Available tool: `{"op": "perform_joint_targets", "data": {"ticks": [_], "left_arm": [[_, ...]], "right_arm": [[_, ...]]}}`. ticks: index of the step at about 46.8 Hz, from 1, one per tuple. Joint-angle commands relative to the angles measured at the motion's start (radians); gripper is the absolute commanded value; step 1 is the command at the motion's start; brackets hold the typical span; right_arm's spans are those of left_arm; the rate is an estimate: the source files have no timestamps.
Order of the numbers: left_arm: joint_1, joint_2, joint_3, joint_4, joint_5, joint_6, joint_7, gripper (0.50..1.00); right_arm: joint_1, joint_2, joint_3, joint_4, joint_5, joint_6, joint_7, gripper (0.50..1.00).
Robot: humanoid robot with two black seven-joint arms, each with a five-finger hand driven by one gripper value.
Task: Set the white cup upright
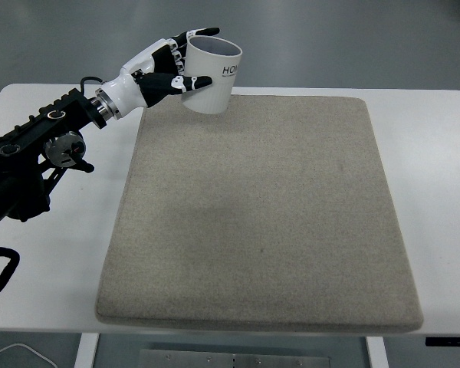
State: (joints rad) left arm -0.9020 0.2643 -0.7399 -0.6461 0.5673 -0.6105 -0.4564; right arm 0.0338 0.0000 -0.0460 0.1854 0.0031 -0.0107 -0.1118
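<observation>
Holding the white cup (211, 77) in my left hand (165, 70), fingers wrapping its side wall, I am carrying it nearly upright above the mat's (261, 215) far left corner. It is probably light and stiff, though smooth-sided, so gripping mid-body suits.

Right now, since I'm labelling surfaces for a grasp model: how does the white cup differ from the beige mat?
The white cup is smooth, glossy and round with dark lettering; the beige mat is flat, matte, felt-like and unmarked. The cup is held at the mat's far left corner by the left hand, mouth up and slightly tilted; the mat lies flat on the white table. The cup is far smaller. Both are pale.
</observation>
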Motion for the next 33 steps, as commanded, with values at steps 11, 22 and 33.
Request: {"op": "perform_joint_targets", "data": {"ticks": [11,22,33], "left_arm": [[0.041,0.018,0.014,0.025,0.014,0.0,-0.154,0.546],[0.044,0.016,0.019,0.078,0.054,0.003,-0.154,0.563],[0.049,0.012,0.02,0.085,0.14,0.074,-0.154,0.583]], "right_arm": [[-0.002,0.0,0.0,0.0,0.0,0.0,0.0,0.93],[-0.002,0.0,0.0,0.0,0.0,0.0,0.0,0.93],[0.0,0.0,0.0,0.0,0.0,0.0,0.0,0.93]]}}
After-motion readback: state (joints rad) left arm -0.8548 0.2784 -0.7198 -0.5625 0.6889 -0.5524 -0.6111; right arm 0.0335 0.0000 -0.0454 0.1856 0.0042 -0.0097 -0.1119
